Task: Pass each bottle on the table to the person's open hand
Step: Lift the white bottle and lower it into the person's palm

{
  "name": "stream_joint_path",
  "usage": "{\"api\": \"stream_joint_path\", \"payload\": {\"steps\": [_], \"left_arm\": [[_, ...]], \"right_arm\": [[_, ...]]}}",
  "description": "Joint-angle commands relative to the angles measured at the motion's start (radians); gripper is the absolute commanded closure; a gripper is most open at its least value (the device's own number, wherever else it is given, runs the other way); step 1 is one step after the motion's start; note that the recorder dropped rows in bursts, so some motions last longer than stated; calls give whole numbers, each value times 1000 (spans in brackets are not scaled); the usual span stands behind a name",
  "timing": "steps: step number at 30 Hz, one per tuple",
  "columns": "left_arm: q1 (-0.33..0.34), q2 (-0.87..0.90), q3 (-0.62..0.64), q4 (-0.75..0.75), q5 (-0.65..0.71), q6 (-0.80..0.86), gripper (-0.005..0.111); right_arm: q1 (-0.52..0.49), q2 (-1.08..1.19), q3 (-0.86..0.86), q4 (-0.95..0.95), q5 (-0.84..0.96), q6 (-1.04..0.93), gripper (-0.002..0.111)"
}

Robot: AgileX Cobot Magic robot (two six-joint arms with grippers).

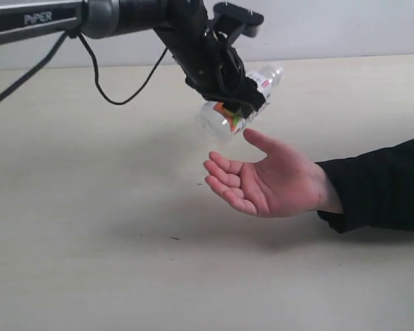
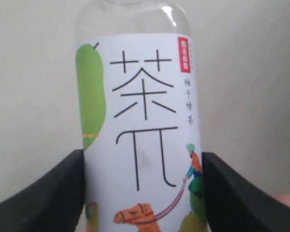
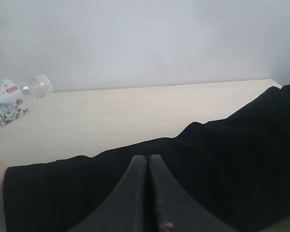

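Note:
My left gripper point(image 1: 238, 109) is shut on a clear bottle with a white-green label point(image 1: 243, 103) and holds it tilted in the air, neck pointing up and to the right. It hangs just above the fingers of the person's open hand point(image 1: 269, 183), apart from the palm. In the left wrist view the bottle point(image 2: 140, 121) fills the frame, with the left gripper point(image 2: 142, 155) pressing both sides of the label. The right wrist view shows a bottle point(image 3: 9, 102) at the frame's edge with the same label. My right gripper point(image 3: 148, 160) is shut on nothing. No other bottle shows.
The person's black sleeve point(image 1: 386, 183) comes in from the right over the table point(image 1: 90, 207). In the right wrist view the sleeve point(image 3: 208, 169) lies close in front of the right gripper. A black cable point(image 1: 117, 96) hangs under the left arm.

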Motion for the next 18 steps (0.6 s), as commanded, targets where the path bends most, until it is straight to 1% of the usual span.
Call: {"api": "stream_joint_path", "payload": {"steps": [1,5,9,12,15,18], "left_arm": [[1,-81,-4,11,38,-24,107],[-2,-116,-4,11,113,-63,107],[-2,-142,-4,15,185,-170,107],[-13,-159,-4,25,237,-211,107],[-46,-173,-4,42,280,-234,107],[-100,-191,-4,118,291,-317,107]], "right_arm": [[-5,-6,5,-2,-8,2,108],[-5,-6,5,-2,-8,2,108],[-5,-6,5,-2,-5,2,108],[-5,-6,5,-2,-5,2,108],[-5,-6,5,-2,-5,2,108],[-5,-6,5,-2,-5,2,108]]}}
